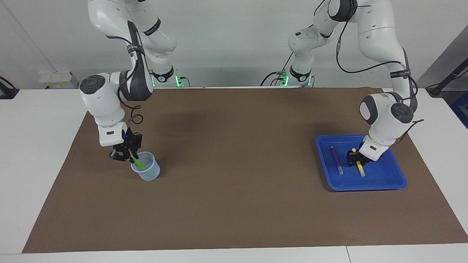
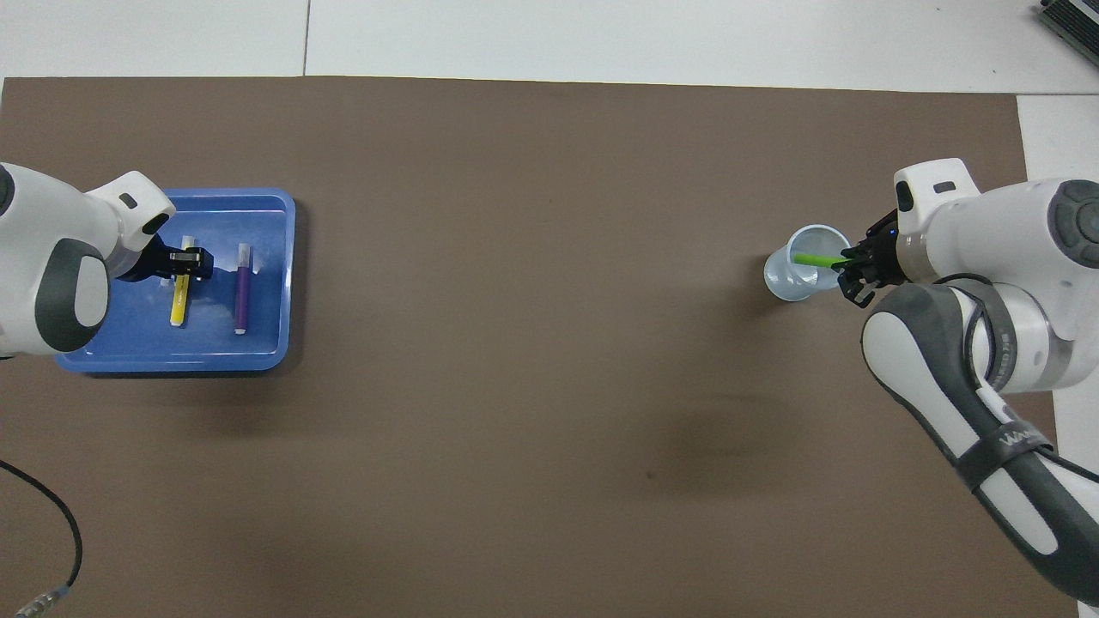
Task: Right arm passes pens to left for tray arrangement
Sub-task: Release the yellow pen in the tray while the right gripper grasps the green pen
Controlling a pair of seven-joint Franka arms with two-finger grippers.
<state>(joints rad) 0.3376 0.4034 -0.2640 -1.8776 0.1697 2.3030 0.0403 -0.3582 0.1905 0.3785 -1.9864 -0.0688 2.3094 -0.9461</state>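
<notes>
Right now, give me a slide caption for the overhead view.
Right hand grips green pen in plastic cup; left hand over yellow pen beside purple pen in blue tray.

A small see-through cup [image 1: 148, 174] stands on a big brown mat [image 1: 234, 204]. In the facing view the cup is at about 9 o'clock on the mat, well in from the mat's edge. It stands up straight with its open mouth at the top.

The mat lies flat on a white table [image 1: 36, 153] and covers most of it.

In the overhead view, a thin black cable [image 2: 75, 536] hangs above the mat at about 8 o'clock.

In the facing view, a pale box [image 1: 55, 79] sits on the table by the wall at about 10 o'clock.
</notes>
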